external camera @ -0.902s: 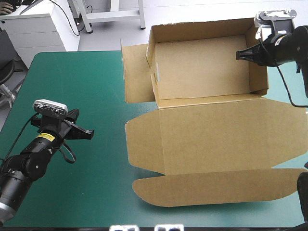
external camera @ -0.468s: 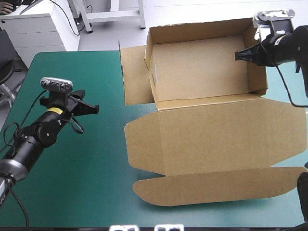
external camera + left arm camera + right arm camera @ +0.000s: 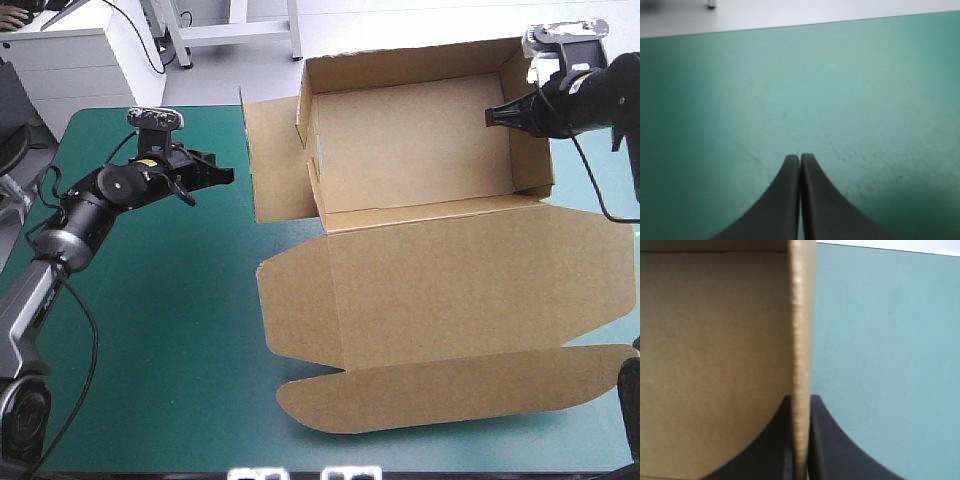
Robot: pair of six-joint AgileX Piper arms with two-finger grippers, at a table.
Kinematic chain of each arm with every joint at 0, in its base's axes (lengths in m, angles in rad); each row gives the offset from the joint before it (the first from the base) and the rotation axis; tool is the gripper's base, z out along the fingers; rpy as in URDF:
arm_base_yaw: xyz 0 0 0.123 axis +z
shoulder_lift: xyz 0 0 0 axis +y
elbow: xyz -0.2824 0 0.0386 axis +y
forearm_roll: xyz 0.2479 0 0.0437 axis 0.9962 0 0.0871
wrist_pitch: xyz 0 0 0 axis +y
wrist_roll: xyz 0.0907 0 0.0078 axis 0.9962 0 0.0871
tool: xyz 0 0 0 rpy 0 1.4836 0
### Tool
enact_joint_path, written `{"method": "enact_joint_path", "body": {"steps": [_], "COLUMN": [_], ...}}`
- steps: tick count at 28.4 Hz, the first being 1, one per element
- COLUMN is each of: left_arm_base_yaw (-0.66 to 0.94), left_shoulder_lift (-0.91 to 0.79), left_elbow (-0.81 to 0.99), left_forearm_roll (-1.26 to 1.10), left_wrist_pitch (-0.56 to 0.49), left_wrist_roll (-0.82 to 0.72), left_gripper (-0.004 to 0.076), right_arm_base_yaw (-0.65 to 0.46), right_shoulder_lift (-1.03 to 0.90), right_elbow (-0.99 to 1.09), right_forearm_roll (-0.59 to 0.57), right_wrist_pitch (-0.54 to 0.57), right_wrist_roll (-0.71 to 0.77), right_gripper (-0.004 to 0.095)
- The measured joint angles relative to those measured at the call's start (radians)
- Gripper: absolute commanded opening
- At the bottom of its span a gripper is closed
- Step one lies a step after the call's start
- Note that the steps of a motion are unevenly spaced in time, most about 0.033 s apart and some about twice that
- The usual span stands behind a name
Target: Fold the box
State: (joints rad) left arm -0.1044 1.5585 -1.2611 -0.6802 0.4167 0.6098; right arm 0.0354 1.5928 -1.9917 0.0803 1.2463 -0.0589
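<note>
with right gripper (image 3: 801, 401) nipped onto the 3 o'clock wall of the box (image 3: 420, 150) and left gripper (image 3: 800, 158) pressed together empty off its 9 o'clock flap, sits toward 1 o'clock on the table (image 3: 150, 330), seemingly light, stiff board, best held by edges.

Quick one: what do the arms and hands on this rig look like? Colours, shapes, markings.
Both arms are black with rounded joint housings. The left arm has a small yellow label near the wrist, and its lower link is silver-grey. The right arm is mostly black, with a small pale patch near the wrist. The left hand and right hand each have two broad black fingers, curved like fins, tapering to blunt tips.
</note>
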Motion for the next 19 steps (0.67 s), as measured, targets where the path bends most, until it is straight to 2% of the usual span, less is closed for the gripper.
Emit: {"method": "enact_joint_path", "body": {"steps": [8,11,17,19], "left_arm_base_yaw": [0.127,0.132,0.116,0.112], "left_shoulder_lift": [0.180,0.242,0.343,0.349], "left_elbow": [-0.045,-0.051,-0.060,-0.071], "left_forearm_roll": [-0.681,-0.861,-0.973,-0.973], "left_wrist_pitch": [0.228,0.302,0.519,0.635], "left_wrist_roll": [0.423,0.509,0.611,0.618], "left_gripper": [-0.0005,-0.0005,-0.0009,-0.0008], "right_arm_base_yaw": [0.000,0.000,0.000,0.000], "right_shoulder_lift": [0.000,0.000,0.000,0.002], "right_elbow": [0.000,0.000,0.000,0.000], "right_forearm_roll": [0.002,0.012,0.047,0.050], "right_wrist_pitch": [0.000,0.000,0.000,0.000], "right_wrist_roll": [-0.011,-0.012,-0.024,-0.026], "right_gripper": [-0.0018,-0.0018,-0.0018,-0.0018]}}
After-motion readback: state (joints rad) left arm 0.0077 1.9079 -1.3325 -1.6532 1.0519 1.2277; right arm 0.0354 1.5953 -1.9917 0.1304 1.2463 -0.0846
